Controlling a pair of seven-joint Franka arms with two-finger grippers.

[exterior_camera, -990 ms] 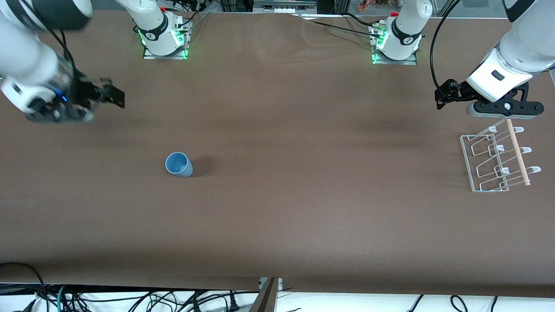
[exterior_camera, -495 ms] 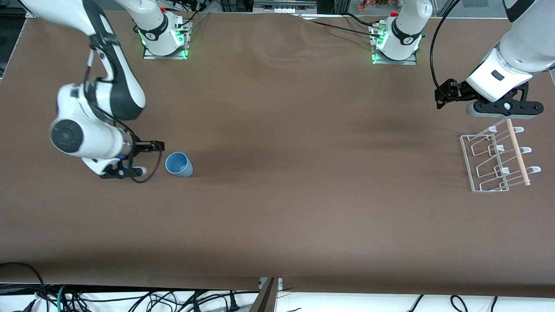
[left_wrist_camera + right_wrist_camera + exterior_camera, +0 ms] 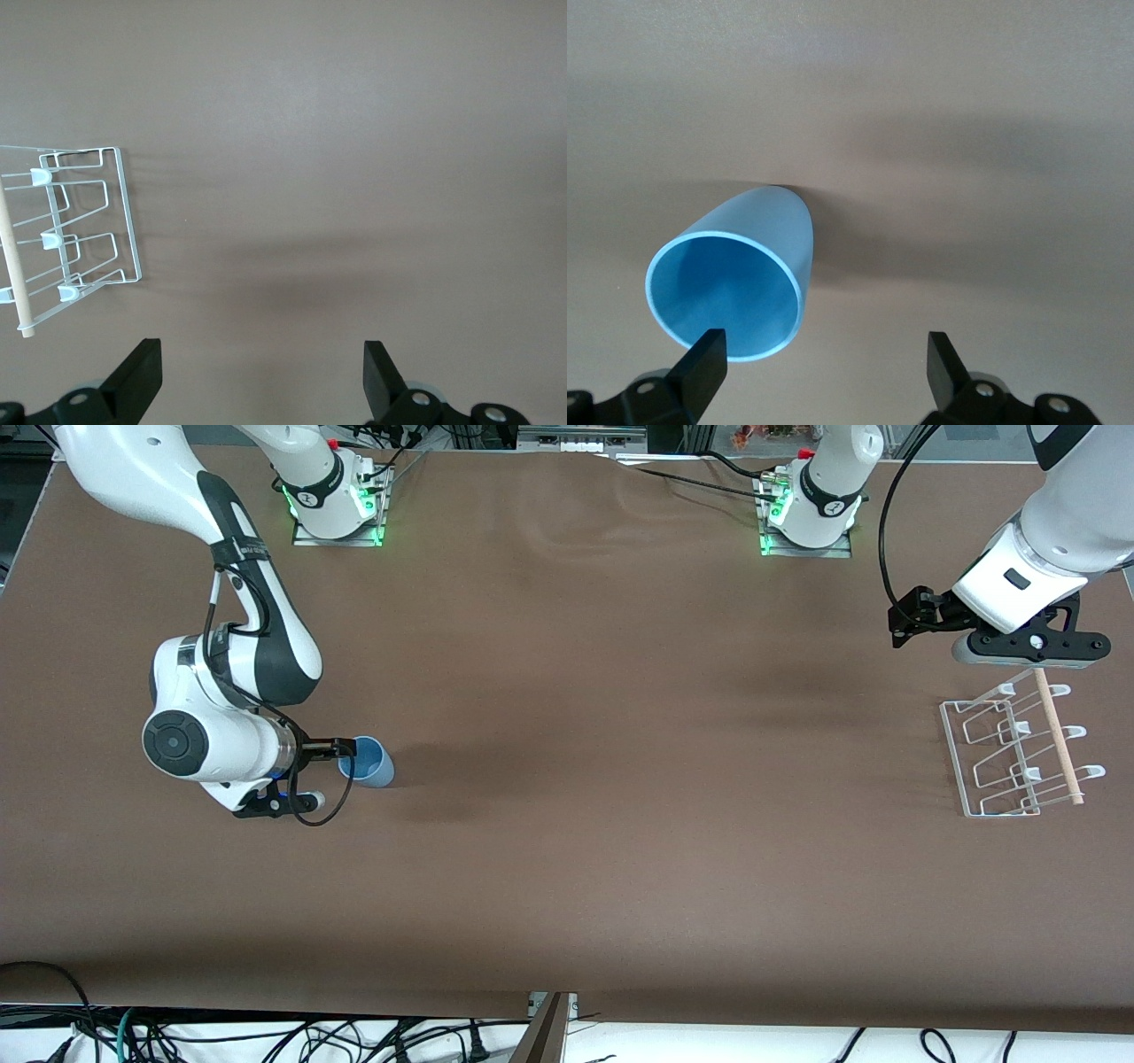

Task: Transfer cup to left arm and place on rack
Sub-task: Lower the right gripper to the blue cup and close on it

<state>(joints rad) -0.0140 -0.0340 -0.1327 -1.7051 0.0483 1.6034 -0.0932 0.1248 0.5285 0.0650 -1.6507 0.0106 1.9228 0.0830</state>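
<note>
Cup [image 3: 366,762]: a small light-blue tumbler with no handle, standing upright on the brown tabletop [image 3: 585,850] toward the right arm's end. Its open mouth faces up and its body narrows toward the base. In the right wrist view the cup [image 3: 735,279] shows its hollow inside, with a dark shadow on the tabletop beside it.

Right tool [image 3: 341,771]: low over the tabletop, just beside the cup, at the end of the right arm [image 3: 221,726]. Its two black fingers are spread wide. One fingertip sits at the cup's rim; whether it touches the rim cannot be told. In the right wrist view the right tool [image 3: 824,363] has one finger [image 3: 702,361] in front of the cup's rim and the other finger well clear of the cup, over bare tabletop. Nothing is pinched between them.

Left tool [image 3: 912,624]: in the air over the tabletop at the left arm's end, just beside the rack. The left arm [image 3: 1036,558] waits there. In the left wrist view the left tool [image 3: 257,376] has its fingers spread wide, with only bare tabletop between them.

Rack [image 3: 1010,748]: a small white wire frame with rows of upturned pegs, standing on the tabletop toward the left arm's end, well apart from the cup. No cup hangs on it.

Wooden rod [image 3: 1059,735]: pale, lying along one side of the rack. In the left wrist view the rack [image 3: 80,226] and the rod [image 3: 13,266] both lie at the picture's edge.
</note>
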